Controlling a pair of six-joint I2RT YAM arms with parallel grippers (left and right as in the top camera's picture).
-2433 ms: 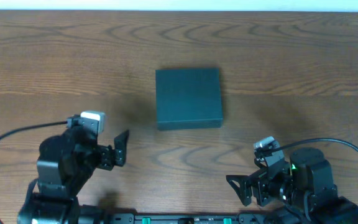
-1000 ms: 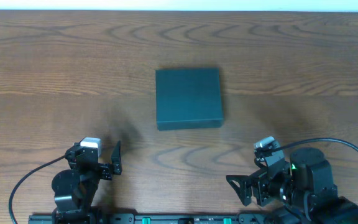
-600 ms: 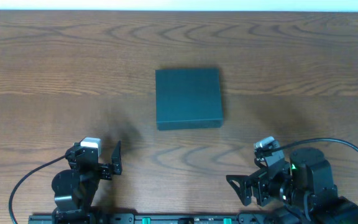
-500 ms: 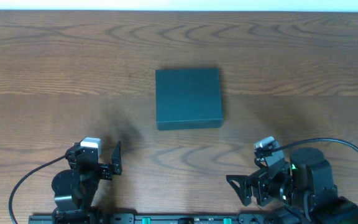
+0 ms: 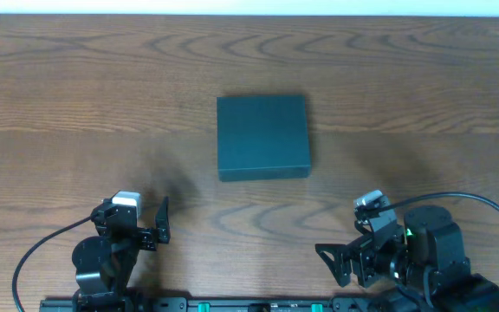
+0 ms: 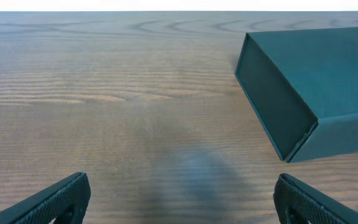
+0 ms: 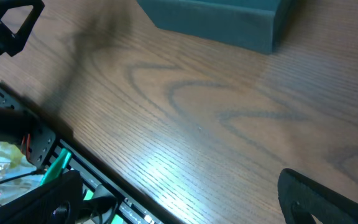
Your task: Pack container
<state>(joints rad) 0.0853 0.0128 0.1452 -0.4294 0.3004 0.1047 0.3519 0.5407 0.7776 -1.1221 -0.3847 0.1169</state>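
The left pincer (image 6: 179, 198) and right pincer (image 7: 179, 194) gape wide, empty, at the surface's (image 5: 405, 69) near edge; the closed container (image 5: 262, 137) lies centred beyond them, well apart, probably reachable by either.

Container (image 7: 210, 15) cropped at top (right wrist view).

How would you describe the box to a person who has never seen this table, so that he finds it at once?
Look at the brown wooden table. Near its middle, beyond the left arm and the right arm, lies the box. It is flat, nearly square, dark green and closed, unlike the black arms.
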